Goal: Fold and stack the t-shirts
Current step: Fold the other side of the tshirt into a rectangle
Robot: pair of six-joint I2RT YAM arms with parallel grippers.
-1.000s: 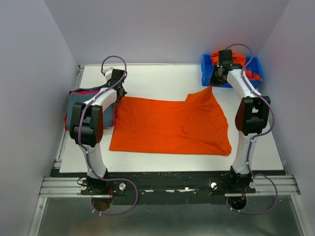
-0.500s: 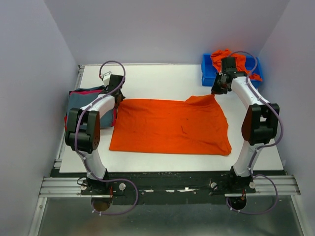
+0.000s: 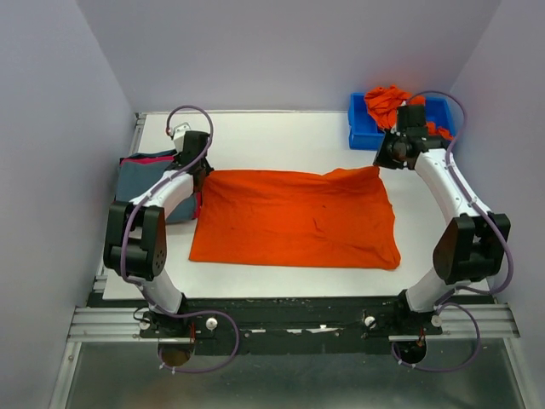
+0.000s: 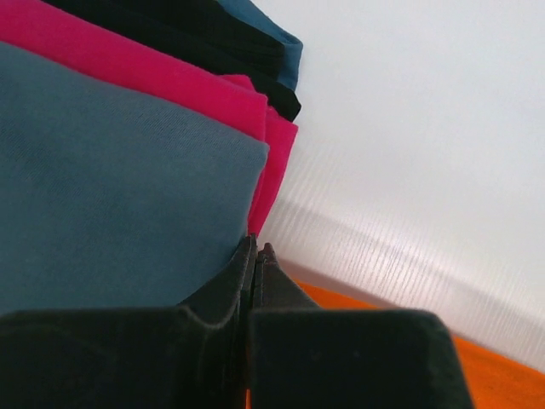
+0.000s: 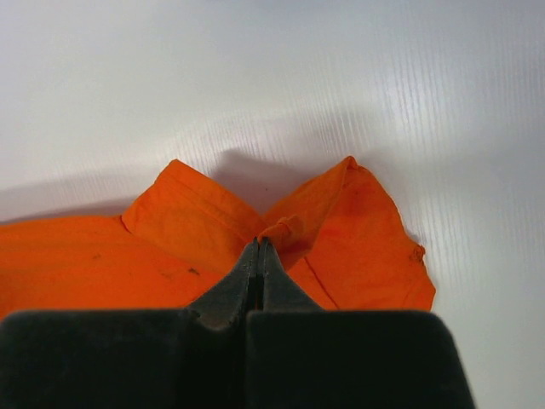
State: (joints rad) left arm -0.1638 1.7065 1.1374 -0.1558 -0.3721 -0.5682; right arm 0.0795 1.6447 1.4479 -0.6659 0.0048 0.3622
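At its far-right corner, right pincer (image 5: 258,246) pinches orange t-shirt (image 3: 289,217).

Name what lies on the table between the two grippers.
The orange t-shirt, spread flat from left gripper to right gripper; the top view shows it.

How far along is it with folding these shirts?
Done: folded grey-blue and pink pile at left. In hand: orange shirt spread flat, left fingers and right fingers pinching its far corners. Left: folding it, plus orange cloth in the blue bin.
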